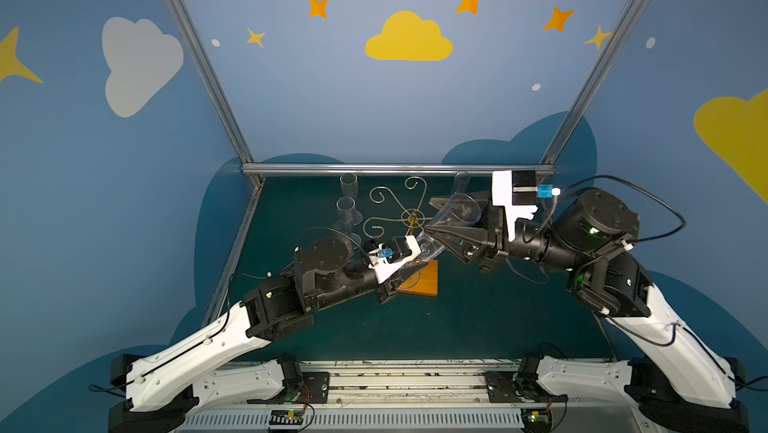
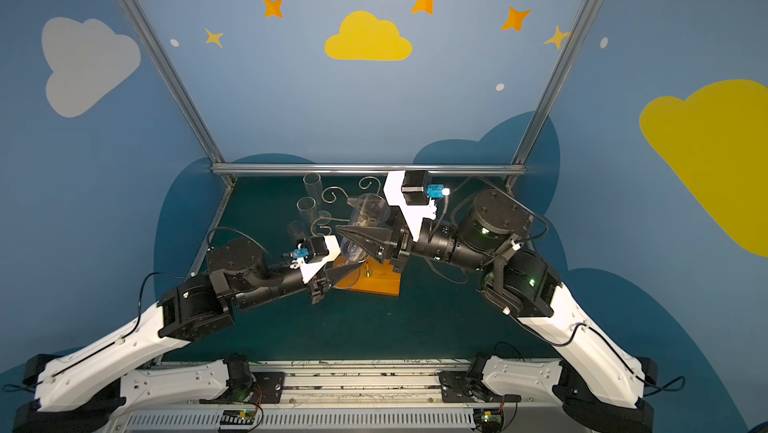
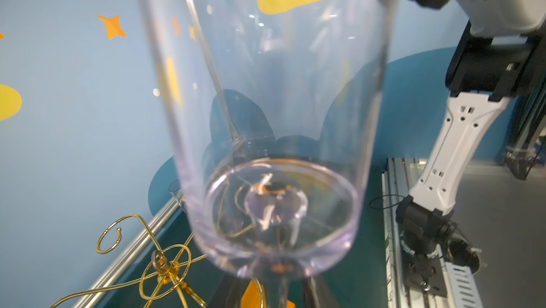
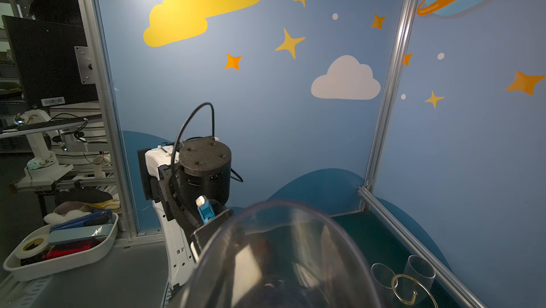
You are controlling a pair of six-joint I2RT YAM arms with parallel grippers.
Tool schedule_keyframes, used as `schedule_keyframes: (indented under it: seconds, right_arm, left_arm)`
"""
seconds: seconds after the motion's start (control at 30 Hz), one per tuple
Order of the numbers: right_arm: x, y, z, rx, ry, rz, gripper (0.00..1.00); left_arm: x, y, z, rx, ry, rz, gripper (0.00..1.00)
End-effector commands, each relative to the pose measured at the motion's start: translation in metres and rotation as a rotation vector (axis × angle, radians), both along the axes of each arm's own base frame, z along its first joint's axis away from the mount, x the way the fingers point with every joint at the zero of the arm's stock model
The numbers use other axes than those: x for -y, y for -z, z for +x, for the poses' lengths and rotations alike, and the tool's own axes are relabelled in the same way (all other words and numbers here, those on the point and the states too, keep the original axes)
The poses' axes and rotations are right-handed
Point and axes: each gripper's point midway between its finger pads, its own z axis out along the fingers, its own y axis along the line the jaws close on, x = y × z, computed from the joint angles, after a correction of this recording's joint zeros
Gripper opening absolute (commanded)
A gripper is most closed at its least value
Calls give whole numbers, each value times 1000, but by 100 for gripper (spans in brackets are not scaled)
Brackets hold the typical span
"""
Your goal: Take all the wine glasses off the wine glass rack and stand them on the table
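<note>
The wine glass hangs tilted just beside the wine glass rack, apparently free of its arms. The right gripper pinches the bowl, while the left gripper stands spread around the stem. Only setting it down seems left.

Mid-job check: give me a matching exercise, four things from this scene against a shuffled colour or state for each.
Things:
1. wine glass
2. wooden base
3. wire arms
4. spare glasses

Colours or states:
a. upright on the table
b. gold, spiral-ended
c. tilted in the right gripper
d. orange-brown

Pairs: 1-c, 2-d, 3-b, 4-a
</note>
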Motion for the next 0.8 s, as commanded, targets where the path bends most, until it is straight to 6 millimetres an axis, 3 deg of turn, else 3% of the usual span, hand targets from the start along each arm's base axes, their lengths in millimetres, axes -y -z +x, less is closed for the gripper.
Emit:
schedule_keyframes:
  seconds: [0.0, 0.13, 0.23, 0.5, 0.77]
  right_arm:
    - [8, -9, -2, 20, 6, 33, 28]
    - [12, -11, -1, 33, 22, 36, 28]
    - [16, -12, 0, 45, 40, 38, 28]
    - [32, -12, 8, 101, 137, 19, 28]
    - [71, -12, 23, 189, 353, -22, 28]
  left_arm:
    - [-6, -25, -4, 39, -1, -73, 47]
    - [-11, -28, -7, 47, -2, -96, 63]
    - [-17, -31, -9, 47, -8, -116, 70]
    - [-31, -31, -11, 35, -34, -151, 73]
    - [-52, -28, -14, 20, -78, -183, 75]
